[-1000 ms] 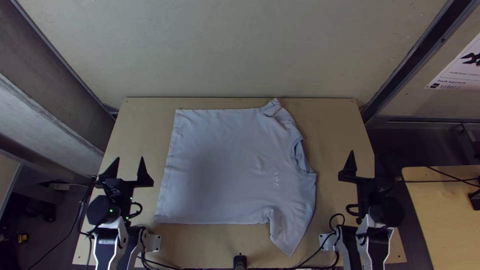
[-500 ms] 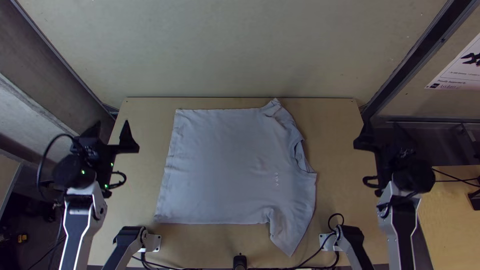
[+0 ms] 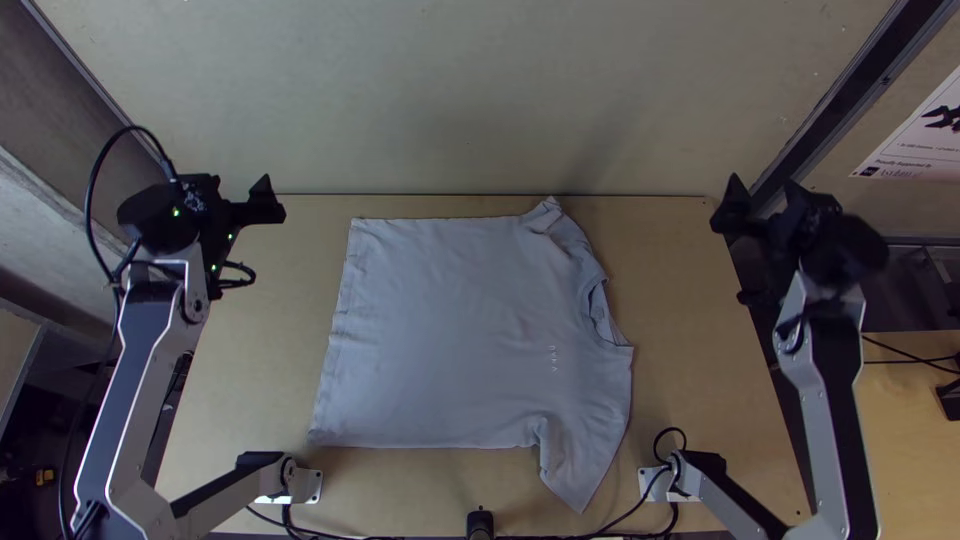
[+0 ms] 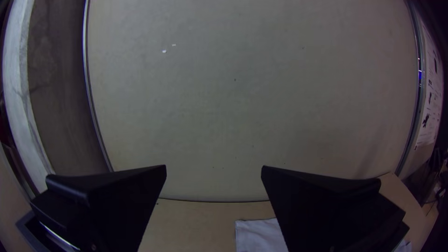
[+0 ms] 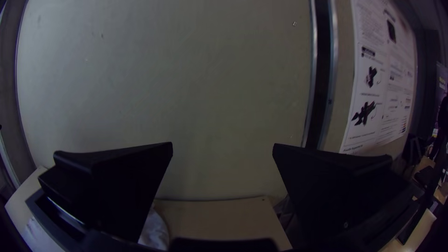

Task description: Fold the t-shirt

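The light grey-blue t-shirt (image 3: 450, 330) lies spread on the table, hem to the left, neck opening and one pointed sleeve toward the right and near side; the far sleeve looks bunched. My left gripper (image 3: 232, 190) is raised beyond the shirt's far left corner, apart from it. In the left wrist view, the left gripper (image 4: 213, 170) is open and a corner of the shirt (image 4: 256, 235) shows between its fingers. Right of the shirt's far side, my right gripper (image 3: 762, 195) is held up; in the right wrist view, the right gripper (image 5: 223, 147) is open, holding nothing.
The wooden table (image 3: 690, 400) has bare wood around the shirt. A tall pale panel (image 3: 450, 100) stands behind its far edge. At the near edge is a small black post (image 3: 480, 524), with cables beside it. A second wooden surface (image 3: 900, 440) lies off to the right.
Both arms have extended away from the near side, their grippers moving up the picture, the right one also shifting outward to the right. The shirt has not moved.
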Controlling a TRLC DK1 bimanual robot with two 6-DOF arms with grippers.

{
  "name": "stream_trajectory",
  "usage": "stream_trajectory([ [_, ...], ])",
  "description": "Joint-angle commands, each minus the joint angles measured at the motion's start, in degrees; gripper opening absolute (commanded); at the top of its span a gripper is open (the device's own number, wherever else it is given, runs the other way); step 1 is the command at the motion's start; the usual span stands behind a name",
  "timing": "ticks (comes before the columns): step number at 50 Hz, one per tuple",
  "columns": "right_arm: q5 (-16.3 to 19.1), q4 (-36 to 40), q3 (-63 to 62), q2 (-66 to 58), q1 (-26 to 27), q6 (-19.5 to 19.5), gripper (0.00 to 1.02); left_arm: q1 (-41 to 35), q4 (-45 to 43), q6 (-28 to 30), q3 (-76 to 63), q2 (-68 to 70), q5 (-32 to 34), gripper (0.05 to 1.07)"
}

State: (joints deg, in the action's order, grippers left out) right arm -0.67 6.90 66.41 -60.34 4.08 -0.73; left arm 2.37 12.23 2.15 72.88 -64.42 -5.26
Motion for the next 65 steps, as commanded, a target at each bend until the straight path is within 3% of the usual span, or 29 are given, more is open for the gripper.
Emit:
stream_trajectory([
  [1, -0.4, 6.2, 7.9, -6.4, -1.4, -0.9, 0.98, -0.2, 1.8, -3.0, 5.8, -3.6, -0.5, 1.03],
  [9, -0.4, 10.6, 13.7, -12.7, -2.9, -0.2, 0.98, -1.5, 11.2, -5.3, 15.6, -13.0, -0.3, 1.03],
  [19, -0.4, 10.8, 15.8, -17.5, -5.0, 0.6, 0.98, -4.3, 14.4, -6.4, 21.9, -21.3, -0.5, 1.03],
  [43, -0.4, 15.9, 17.1, -24.9, -7.3, 8.4, 0.98, -4.7, 30.8, -11.3, 39.3, -47.7, -0.5, 1.03],
  [65, 1.0, 19.2, 17.6, -31.2, -6.7, 10.9, 0.98, -3.6, 31.8, -10.7, 52.3, -64.6, -0.5, 1.03],
])
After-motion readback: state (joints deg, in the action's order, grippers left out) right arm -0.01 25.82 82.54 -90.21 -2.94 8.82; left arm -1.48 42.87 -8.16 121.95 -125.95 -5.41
